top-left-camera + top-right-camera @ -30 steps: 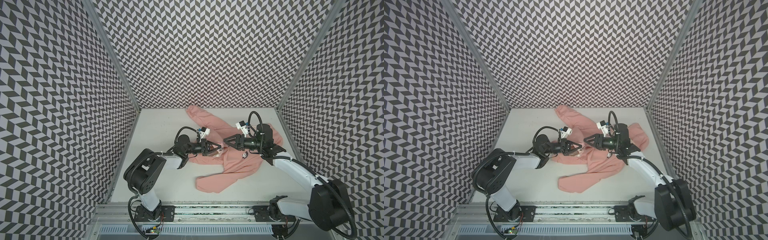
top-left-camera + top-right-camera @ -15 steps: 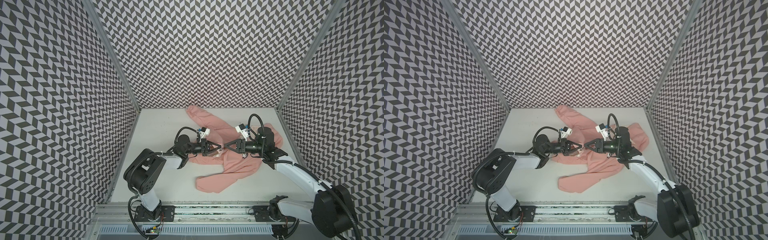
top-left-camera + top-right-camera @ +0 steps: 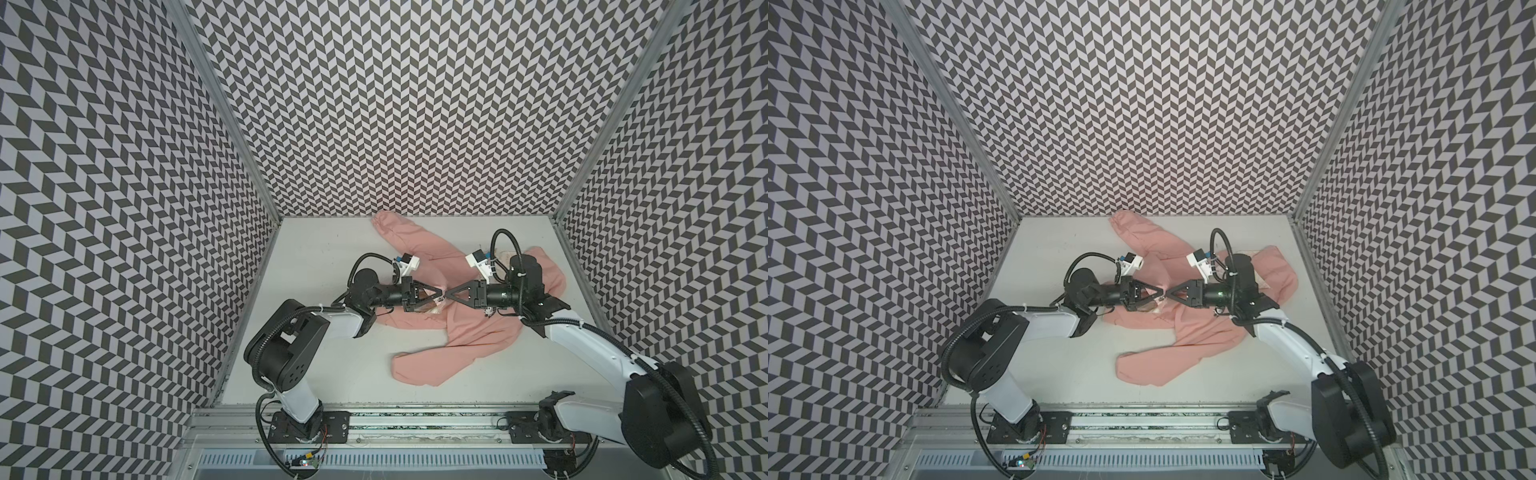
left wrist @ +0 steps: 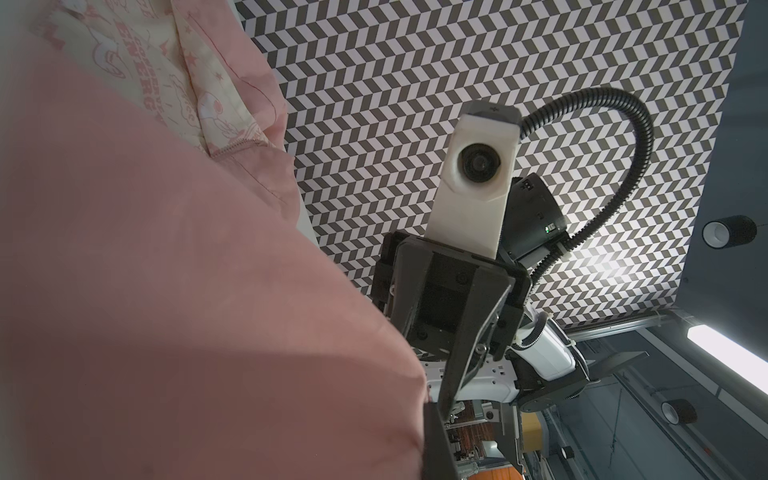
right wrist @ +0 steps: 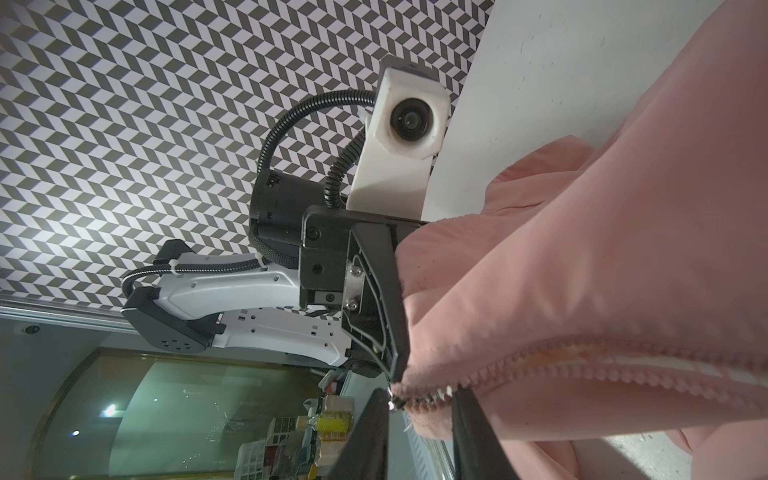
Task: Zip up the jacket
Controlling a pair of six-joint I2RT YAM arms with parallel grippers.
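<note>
Jacket (image 3: 478,328) lies crumpled on the tabletop (image 3: 324,257), right of the middle. One sleeve is run to the far edge, another toward the near edge. A fold of the front appears lifted between the two claws, which are met tip to tip over the middle. Left claw (image 3: 439,296) is pressed together on pink fabric by the zipper's end, judged to anchor it so the track is kept taut. Right claw (image 3: 449,296) is set with a finger on either side of the zipper (image 5: 582,349) end, with a narrow gap; whether it is actually pinched cannot be told. The zipper is seen parted and cream lining (image 4: 158,83) is exposed, so zipping is judged not yet begun.
</note>
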